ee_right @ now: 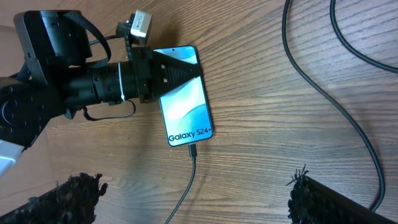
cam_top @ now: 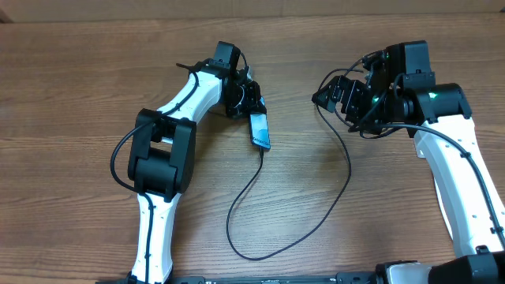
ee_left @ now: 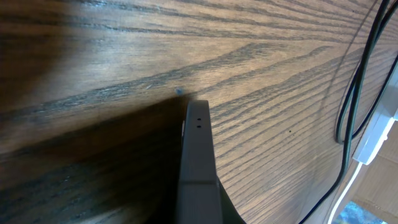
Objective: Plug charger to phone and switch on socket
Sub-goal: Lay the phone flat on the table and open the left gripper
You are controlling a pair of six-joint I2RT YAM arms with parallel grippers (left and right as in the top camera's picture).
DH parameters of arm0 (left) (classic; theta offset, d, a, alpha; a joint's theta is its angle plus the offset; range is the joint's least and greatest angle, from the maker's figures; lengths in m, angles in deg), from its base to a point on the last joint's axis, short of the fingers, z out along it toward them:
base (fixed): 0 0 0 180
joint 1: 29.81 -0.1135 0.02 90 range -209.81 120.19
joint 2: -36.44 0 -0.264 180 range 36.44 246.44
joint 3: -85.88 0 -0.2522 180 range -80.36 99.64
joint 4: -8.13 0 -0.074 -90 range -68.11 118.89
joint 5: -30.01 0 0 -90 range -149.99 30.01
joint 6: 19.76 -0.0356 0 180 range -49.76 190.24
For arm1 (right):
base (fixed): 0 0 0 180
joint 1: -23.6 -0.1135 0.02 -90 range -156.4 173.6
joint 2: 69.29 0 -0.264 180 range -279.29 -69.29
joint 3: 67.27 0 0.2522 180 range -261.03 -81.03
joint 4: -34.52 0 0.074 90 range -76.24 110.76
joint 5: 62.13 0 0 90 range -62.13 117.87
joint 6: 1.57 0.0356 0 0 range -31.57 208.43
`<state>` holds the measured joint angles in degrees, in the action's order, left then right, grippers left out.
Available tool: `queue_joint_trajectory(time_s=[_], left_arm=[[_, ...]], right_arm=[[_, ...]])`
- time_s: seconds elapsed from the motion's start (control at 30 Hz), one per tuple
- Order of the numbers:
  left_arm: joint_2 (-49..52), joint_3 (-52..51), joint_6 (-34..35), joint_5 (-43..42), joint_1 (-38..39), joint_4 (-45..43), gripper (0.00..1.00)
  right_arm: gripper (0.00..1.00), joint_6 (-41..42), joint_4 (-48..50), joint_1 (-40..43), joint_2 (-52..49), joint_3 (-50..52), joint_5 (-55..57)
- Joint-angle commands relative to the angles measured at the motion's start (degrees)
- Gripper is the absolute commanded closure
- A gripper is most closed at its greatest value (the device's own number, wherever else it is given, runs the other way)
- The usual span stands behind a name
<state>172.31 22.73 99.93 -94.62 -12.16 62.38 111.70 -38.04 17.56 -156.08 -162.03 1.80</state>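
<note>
l end effector (ee_right: 174,76) clamped on phone (ee_right: 186,118) top; r end effector (ee_right: 193,190) wide open, empty.

You can read just one thing here. In the middle of the right wrist view, the phone (ee_right: 185,99) has dark words near the bottom of its blue screen. They say "Galaxy S24+". In the overhead view, the phone (cam_top: 260,131) sits near the top middle, and its words are too small to read.
</note>
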Motion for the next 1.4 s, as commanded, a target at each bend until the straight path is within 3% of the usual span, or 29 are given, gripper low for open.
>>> queue_joint_trajectory(time_s=[0.0, 0.53, 1.37], left_arm=[[-2.0, -0.6, 0.8, 0.5, 0.4, 0.2, 0.95], [-2.0, -0.6, 0.8, 0.6, 0.4, 2.1, 0.70], [-2.0, -0.6, 0.7, 0.8, 0.4, 3.0, 0.68]], right_arm=[[0.00, -0.9, 0.0, -0.3, 1.2, -0.4, 0.6], [0.00, -0.9, 0.3, -0.3, 1.2, -0.4, 0.5], [0.00, -0.9, 0.4, -0.3, 1.2, -0.4, 0.5]])
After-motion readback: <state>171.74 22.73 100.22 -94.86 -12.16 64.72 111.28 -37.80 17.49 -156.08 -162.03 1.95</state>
